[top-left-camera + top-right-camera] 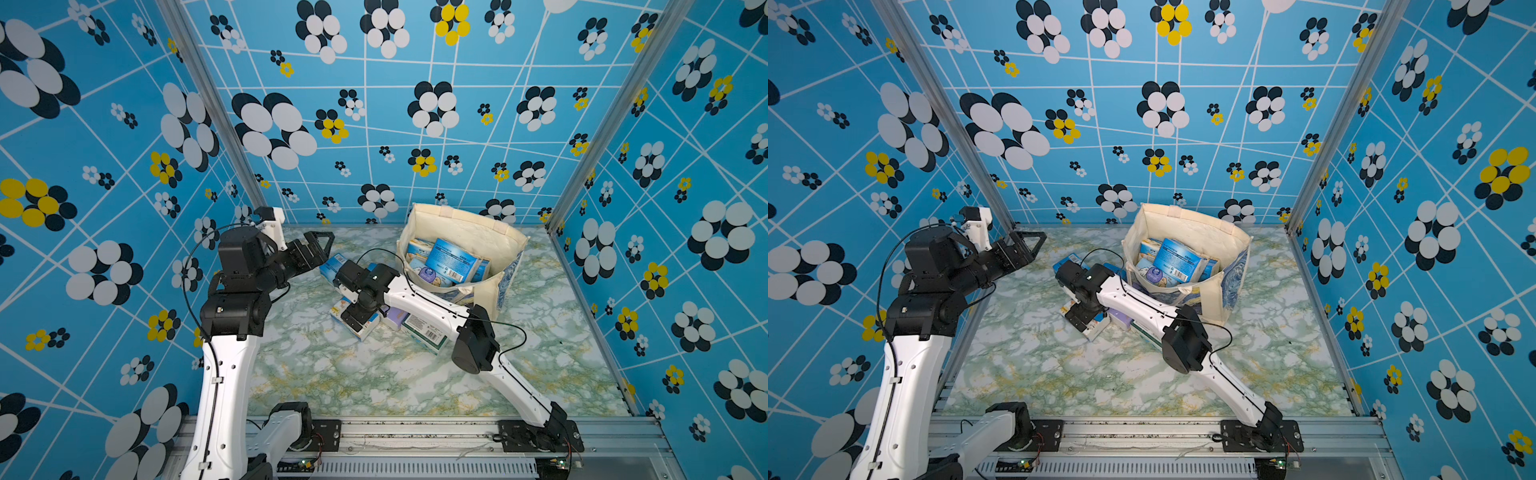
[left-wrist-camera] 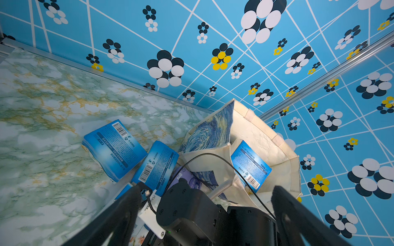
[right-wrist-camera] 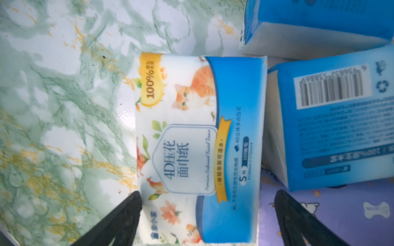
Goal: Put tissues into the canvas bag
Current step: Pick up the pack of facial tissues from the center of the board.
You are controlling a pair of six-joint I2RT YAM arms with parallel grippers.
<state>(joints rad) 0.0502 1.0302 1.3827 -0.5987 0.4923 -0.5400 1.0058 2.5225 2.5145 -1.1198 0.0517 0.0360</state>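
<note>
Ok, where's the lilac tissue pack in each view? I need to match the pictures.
Top view: the lilac pack lies beside the right gripper, partly under the right arm.
Top view: same spot, near the canvas bag.
Left wrist: a corner shows between the right arm's wrist and the bag.
Right wrist: outside one finger, under a blue barcode pack.
Shared landmark, top and right wrist views: the white cat-print pack under the open right gripper.

1. The left arm (image 1: pixel 226 374) stands upright on its lower link, with the elbow bent and the forearm reaching forward.
2. The left gripper (image 1: pixel 320 247) is held high with its jaws spread wide.
3. The right arm (image 1: pixel 428 305) extends low, angled forward and to the left.
4. The right gripper (image 3: pixel 206 194) points downward with its jaws spread wide.
</note>
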